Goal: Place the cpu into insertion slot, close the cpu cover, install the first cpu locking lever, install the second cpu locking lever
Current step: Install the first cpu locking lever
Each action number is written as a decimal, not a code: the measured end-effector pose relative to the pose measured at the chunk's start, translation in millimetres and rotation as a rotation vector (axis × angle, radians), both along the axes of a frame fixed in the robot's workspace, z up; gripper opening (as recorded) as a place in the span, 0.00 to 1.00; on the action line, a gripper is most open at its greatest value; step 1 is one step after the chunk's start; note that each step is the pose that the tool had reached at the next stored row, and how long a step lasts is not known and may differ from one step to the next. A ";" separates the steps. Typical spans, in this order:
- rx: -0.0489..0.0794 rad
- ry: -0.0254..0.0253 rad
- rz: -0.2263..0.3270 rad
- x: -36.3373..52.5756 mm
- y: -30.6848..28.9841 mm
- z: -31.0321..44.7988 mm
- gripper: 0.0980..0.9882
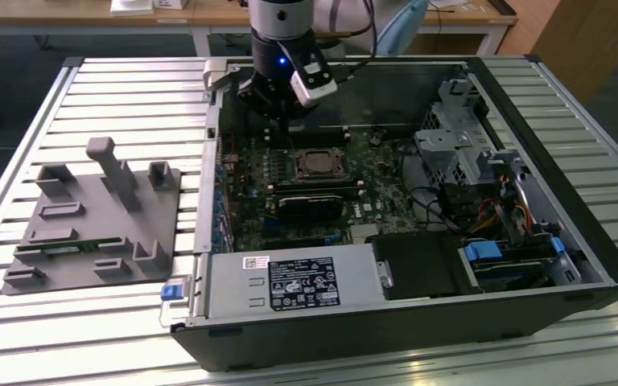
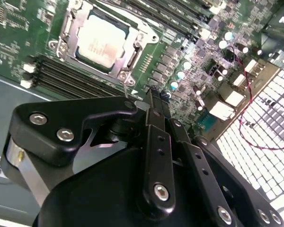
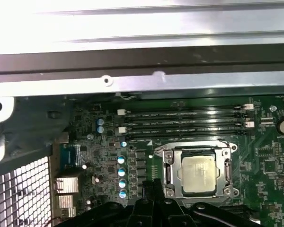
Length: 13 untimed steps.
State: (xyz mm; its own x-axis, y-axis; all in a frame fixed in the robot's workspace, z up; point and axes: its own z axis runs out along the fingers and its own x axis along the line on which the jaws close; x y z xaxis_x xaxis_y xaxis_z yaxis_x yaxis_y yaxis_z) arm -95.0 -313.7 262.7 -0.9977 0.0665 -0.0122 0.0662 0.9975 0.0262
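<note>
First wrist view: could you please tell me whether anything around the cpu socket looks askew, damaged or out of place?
Nothing stands out. The cpu lies flat and square, framed evenly by the closed cpu cover, and the hand is just beside them, above the motherboard.

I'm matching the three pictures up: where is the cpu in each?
Exterior view: the cpu sits centrally inside the open computer case.
Second wrist view: the cpu lies just beyond the fingers.
First wrist view: the cpu lies beside the long memory slots.
Shared landmark: the silver cpu cover framing it.
</note>
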 end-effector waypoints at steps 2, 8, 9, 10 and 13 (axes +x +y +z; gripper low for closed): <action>0.000 -0.0002 0.002 -2.2 1.5 -0.7 0.01; 0.000 -0.0002 0.012 -6.6 10.0 -2.6 0.01; 0.000 -0.0003 0.014 -7.0 11.6 -3.0 0.01; 0.000 -0.0003 0.016 -7.2 13.3 -3.3 0.01; 0.000 -0.0002 0.019 -7.2 18.0 -3.9 0.01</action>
State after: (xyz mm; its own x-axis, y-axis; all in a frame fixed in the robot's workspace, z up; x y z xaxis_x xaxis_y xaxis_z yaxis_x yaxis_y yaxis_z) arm -102.2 -295.7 258.9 -0.9988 0.0476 -0.0124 0.0473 0.9985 0.0262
